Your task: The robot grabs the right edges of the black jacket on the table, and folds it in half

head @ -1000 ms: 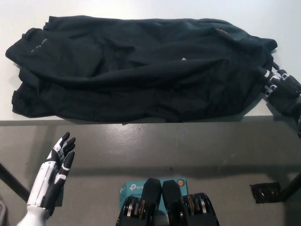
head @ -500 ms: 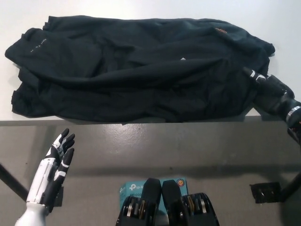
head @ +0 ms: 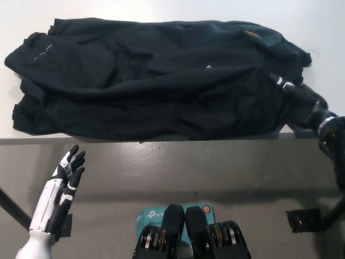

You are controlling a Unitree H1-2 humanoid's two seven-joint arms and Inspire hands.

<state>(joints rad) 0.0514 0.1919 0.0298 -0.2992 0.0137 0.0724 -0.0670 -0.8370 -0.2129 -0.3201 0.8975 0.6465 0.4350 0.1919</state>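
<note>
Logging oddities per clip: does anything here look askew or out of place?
Only the black jacket: rumpled, lying across the table, lower hem at the near edge. Right hand is at its right edge; left hand rests below the table.

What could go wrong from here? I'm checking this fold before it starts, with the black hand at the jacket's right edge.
1. The black right hand sits on the crumpled black fabric jacket; it might pinch only one layer, so the fold comes out uneven.
2. The jacket's near hem hangs at the white table edge, so a pull could drag it off.
The white left hand rests open below the table and cannot steady it.
</note>
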